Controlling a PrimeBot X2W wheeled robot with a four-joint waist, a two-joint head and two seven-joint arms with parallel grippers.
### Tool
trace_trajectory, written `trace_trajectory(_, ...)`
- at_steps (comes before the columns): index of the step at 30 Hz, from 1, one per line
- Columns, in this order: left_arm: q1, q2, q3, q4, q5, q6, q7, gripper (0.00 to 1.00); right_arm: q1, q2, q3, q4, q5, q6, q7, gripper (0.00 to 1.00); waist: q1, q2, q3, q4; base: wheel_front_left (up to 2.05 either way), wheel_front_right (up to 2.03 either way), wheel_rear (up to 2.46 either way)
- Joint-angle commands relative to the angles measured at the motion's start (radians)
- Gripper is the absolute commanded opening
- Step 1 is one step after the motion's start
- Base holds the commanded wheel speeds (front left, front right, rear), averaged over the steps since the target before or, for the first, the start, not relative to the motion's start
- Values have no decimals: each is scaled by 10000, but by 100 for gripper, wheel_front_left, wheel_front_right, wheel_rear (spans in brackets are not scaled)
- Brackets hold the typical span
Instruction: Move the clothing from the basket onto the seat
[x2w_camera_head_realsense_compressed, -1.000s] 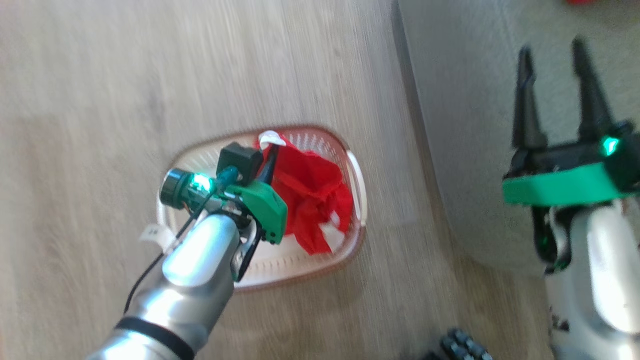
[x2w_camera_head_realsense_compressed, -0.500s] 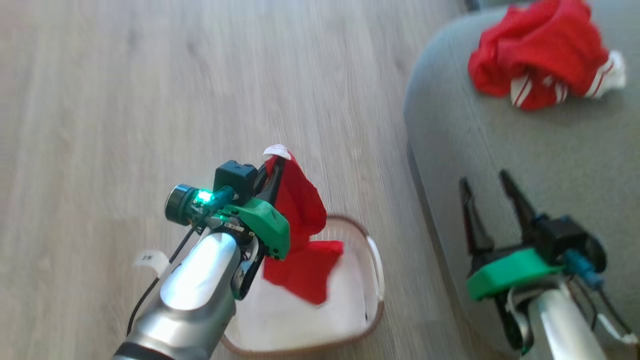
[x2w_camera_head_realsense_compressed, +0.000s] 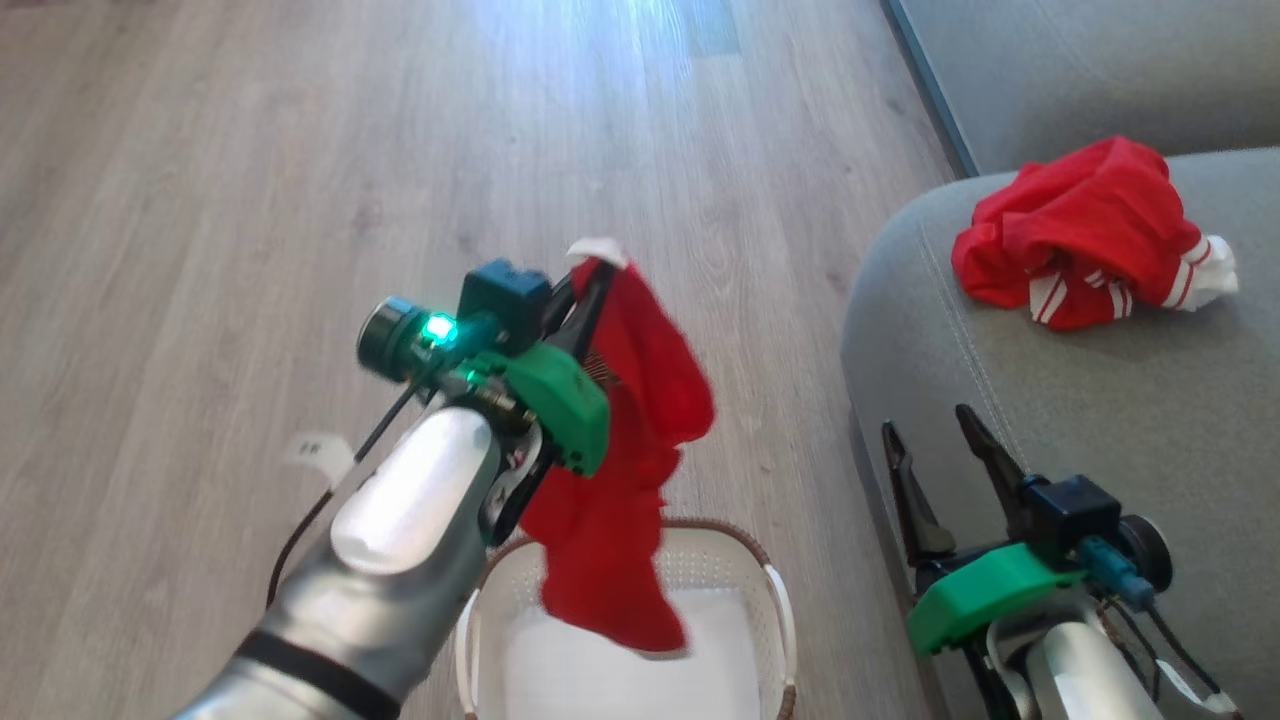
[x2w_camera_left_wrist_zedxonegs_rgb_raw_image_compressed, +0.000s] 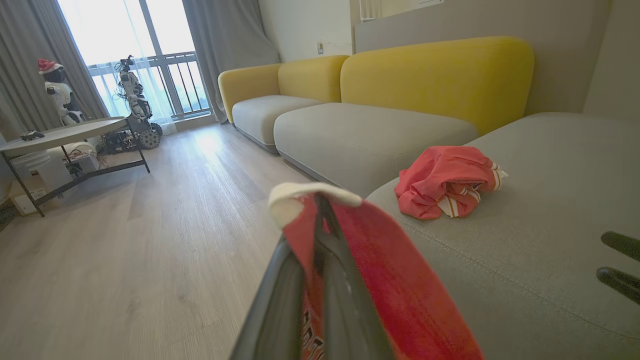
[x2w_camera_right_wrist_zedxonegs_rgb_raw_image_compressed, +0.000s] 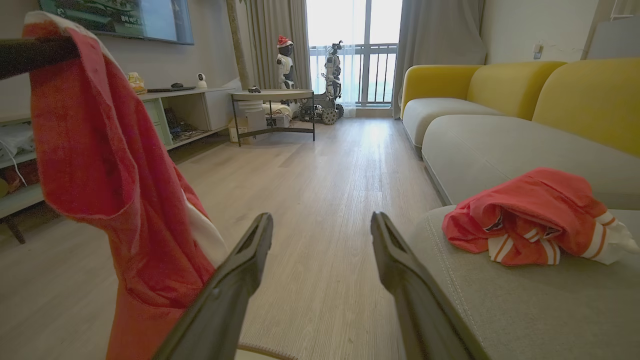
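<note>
Basket (x2w_camera_head_realsense_compressed: 748, 537) partly beyond bottom edge

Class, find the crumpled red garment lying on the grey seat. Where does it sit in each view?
Head view: crumpled red garment upper right.
Left wrist view: garment right of centre.
Right wrist view: garment right, mid-height.
Shared landmark: the grey seat beneath it.

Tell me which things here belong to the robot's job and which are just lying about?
Job: held garment, left gripper, second garment, sofa, basket.
Lying about: table, shelf, TV, red-hatted robot.
</note>
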Motion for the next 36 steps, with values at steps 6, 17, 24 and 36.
trace_trajectory(6,-1634,-45,-186,-672,-33,-212,284,0,-376,-3,636,176,-55,-4,-65,100,1,-1,-274,184,0,0,0)
trace_trajectory(17,-2824,-112,-1053,-1475,-909,54,469,0,-1504,-3,2344,1382,-95,-4,-65,100,1,-1,-351,158,0,0,0)
trace_trajectory(24,-3328,-114,-1889,-1896,-1713,490,455,0,-2867,-3,3034,2375,34,-4,-65,100,1,-1,-418,319,0,0,0)
trace_trajectory(36,-3454,-115,-2583,-1354,-2586,959,121,0,-3502,-3,3602,3439,925,-4,-65,0,1,-1,-523,782,0,0,0)
